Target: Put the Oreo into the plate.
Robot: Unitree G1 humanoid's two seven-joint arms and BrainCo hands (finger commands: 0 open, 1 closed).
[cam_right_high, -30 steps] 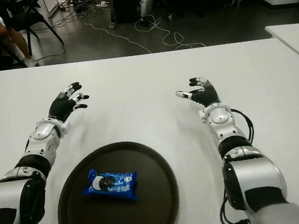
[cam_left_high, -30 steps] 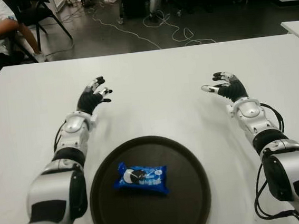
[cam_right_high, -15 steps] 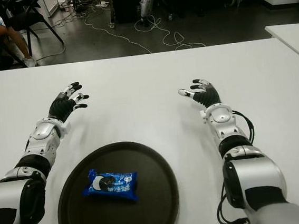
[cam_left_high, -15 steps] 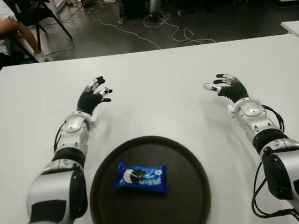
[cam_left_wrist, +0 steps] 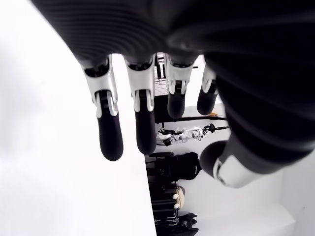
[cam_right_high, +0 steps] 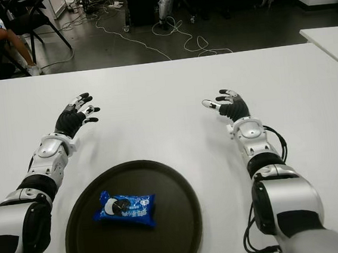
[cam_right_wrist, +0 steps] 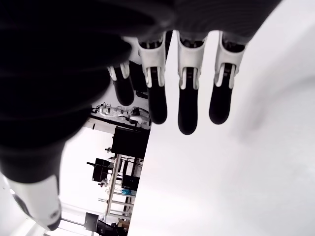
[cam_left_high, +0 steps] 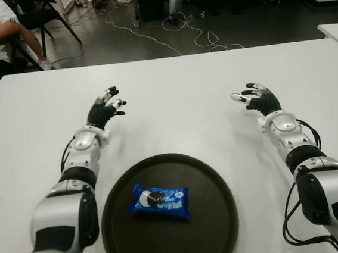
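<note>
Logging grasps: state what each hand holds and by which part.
Nothing is held. Left hand and right hand are open over the table; the Oreo pack lies in the plate.

The two eye views look from the robot's head, forward and down onto the white table (cam_left_high: pixel 171 90). They stand side by side, so both show the same scene with a small sideways shift: the dark plate (cam_left_high: pixel 220 217) near the bottom edge, both arms, and the room floor behind the table. Each wrist view looks from very close along its own hand, the left hand (cam_left_wrist: pixel 142 103) and the right hand (cam_right_wrist: pixel 182 88), toward the table and the far room.
</note>
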